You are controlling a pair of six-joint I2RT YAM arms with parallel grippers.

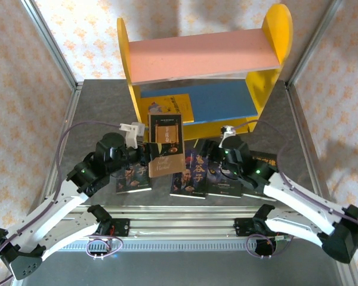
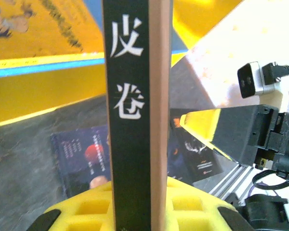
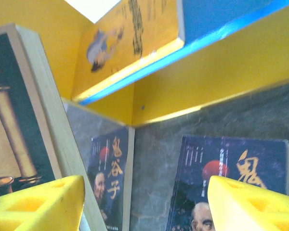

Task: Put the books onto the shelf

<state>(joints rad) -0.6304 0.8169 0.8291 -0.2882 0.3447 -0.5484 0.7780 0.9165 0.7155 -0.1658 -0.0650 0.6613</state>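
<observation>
The books (image 1: 188, 174) have glossy paper covers; the shelf (image 1: 203, 56) is matt painted wood; the table (image 1: 98, 107) dull mottled grey

Shelf (image 1: 277, 36), books (image 1: 189, 174) on grey table (image 1: 98, 104)

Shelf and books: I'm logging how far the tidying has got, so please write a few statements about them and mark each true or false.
1. The left gripper is shut on a tan-brown book. True.
2. Two books lie on the pink upper board. False: that board is bare.
3. A yellow book lies on the blue lower board. True.
4. The right gripper is clamped on a dark book. False: its jaws stand open with nothing between them.
5. Every book is off the table. False: several dark books lie flat on it in front of the shelf.
</observation>
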